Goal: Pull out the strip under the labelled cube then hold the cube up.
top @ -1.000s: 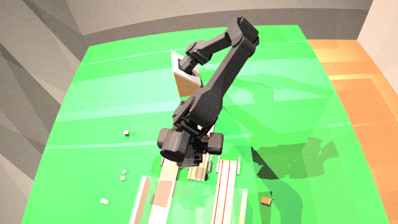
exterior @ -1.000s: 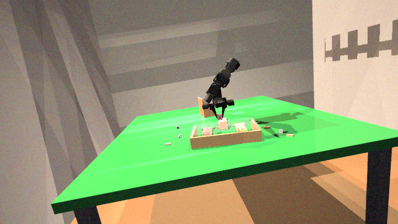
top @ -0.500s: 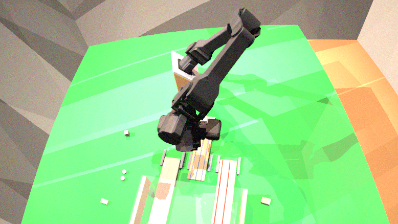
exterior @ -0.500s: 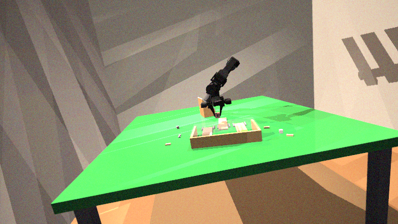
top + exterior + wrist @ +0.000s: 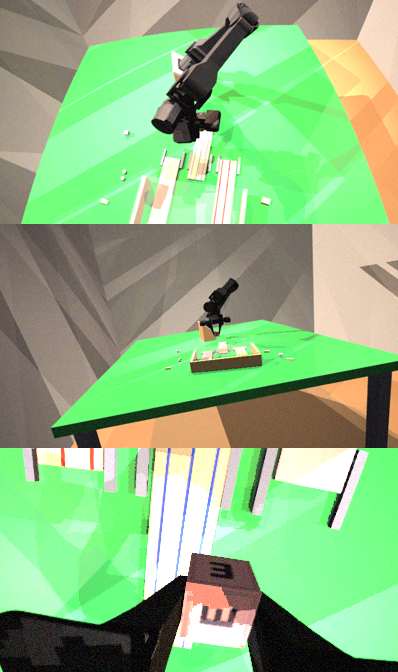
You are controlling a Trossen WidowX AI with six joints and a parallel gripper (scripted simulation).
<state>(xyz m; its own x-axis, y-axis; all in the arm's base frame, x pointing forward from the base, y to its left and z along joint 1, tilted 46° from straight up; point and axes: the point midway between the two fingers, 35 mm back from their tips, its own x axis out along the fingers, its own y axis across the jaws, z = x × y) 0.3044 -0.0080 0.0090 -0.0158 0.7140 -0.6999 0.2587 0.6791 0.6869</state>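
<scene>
The dark-lit cube (image 5: pixel 216 333) (image 5: pixel 220 571), marked E, is between the fingers of my gripper (image 5: pixel 216 334) (image 5: pixel 216 588), which is shut on it. The cube hangs above the table in the exterior view. The arm hides it in the top view. The blue-lined strip (image 5: pixel 201 159) (image 5: pixel 222 347) (image 5: pixel 175 523) lies farther toward the arm's base than the other two, its rear part between its rails. The red-lined strip (image 5: pixel 226 188) (image 5: pixel 240 351) (image 5: pixel 82 459) and the plain pale strip (image 5: pixel 170 172) (image 5: pixel 207 355) (image 5: pixel 315 467) lie either side; no cube shows on the visible parts of the strips.
A low wooden wall (image 5: pixel 226 364) with side walls (image 5: pixel 141 196) (image 5: pixel 243 205) borders the strips. Grey rails (image 5: pixel 182 160) (image 5: pixel 261 485) flank them. A wooden wedge (image 5: pixel 205 333) stands by the arm's base. Small blocks (image 5: pixel 126 133) (image 5: pixel 265 200) (image 5: pixel 289 359) lie to both sides.
</scene>
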